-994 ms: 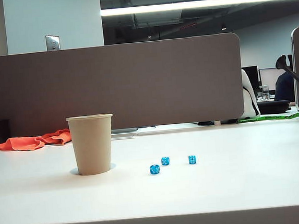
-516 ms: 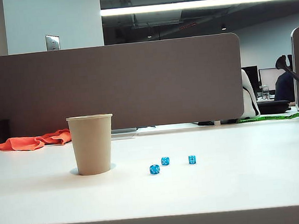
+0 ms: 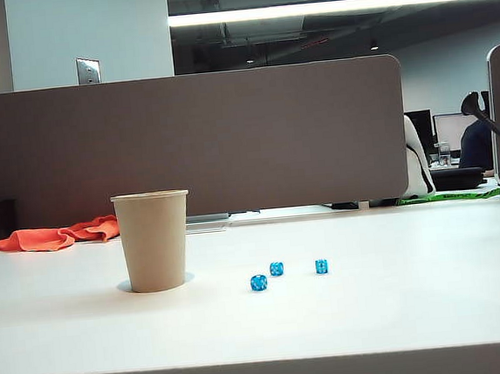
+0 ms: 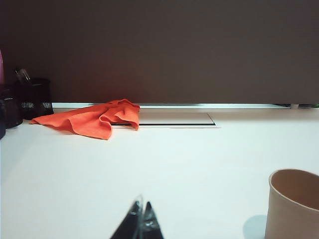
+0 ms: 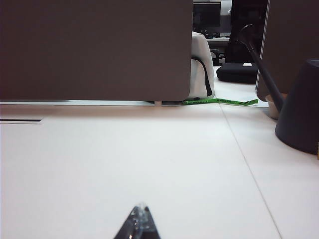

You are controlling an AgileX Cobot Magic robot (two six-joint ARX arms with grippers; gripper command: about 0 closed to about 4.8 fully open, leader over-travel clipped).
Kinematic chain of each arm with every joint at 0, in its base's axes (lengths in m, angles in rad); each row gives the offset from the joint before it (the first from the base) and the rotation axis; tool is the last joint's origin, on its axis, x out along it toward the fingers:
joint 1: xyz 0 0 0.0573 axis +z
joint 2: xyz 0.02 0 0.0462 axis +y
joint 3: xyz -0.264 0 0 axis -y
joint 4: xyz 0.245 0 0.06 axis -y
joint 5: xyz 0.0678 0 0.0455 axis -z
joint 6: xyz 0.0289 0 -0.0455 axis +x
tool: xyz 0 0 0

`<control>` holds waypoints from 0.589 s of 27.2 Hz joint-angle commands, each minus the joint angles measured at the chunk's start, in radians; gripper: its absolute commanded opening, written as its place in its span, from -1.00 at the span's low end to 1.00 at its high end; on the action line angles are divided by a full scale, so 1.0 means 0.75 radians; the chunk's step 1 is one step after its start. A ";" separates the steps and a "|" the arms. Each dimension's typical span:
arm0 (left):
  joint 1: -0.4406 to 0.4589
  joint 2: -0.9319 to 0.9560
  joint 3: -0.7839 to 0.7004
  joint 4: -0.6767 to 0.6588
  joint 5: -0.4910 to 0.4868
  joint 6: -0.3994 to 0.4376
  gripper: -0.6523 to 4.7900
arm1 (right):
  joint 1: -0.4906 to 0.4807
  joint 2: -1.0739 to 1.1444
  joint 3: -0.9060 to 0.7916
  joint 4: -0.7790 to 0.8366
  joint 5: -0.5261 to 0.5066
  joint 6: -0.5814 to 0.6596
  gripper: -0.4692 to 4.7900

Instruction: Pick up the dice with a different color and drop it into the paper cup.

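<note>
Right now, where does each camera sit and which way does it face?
Exterior: low at the table's near edge, facing the cup, three blue dice and divider; no arm shows.
Left wrist: low over the table, facing the orange cloth; shut left gripper shows.
Right wrist: low, facing the divider's right end; shut right gripper shows.
Exterior and left wrist share cup and cloth.

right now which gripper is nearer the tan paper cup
Left. The left gripper has the tan paper cup close beside it; the right gripper sees no cup.

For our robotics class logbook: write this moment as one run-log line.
left gripper: shut, empty, near paper cup | right gripper: shut, empty | blue dice: three on table | red die: not visible
</note>
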State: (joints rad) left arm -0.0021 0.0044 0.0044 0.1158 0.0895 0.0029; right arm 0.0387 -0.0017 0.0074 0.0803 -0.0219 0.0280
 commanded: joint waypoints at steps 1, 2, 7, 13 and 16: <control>0.002 0.001 0.004 0.016 0.002 -0.004 -0.78 | -0.003 -0.001 -0.002 0.010 0.001 -0.005 -0.83; 0.002 0.001 0.004 0.016 0.002 -0.004 -0.78 | -0.003 -0.001 -0.002 0.005 0.001 -0.005 -0.83; 0.002 0.001 0.004 0.016 0.002 -0.004 -0.78 | -0.003 -0.001 -0.002 0.003 0.001 -0.004 -0.83; 0.002 0.001 0.004 0.016 0.002 -0.004 -0.78 | -0.003 -0.001 -0.002 0.003 0.001 -0.005 -0.83; 0.002 0.001 0.004 0.016 0.002 -0.004 -0.78 | -0.003 -0.001 -0.002 0.003 0.001 -0.005 -0.83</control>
State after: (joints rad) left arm -0.0021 0.0040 0.0044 0.1158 0.0895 0.0029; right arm 0.0372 -0.0017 0.0074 0.0696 -0.0219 0.0280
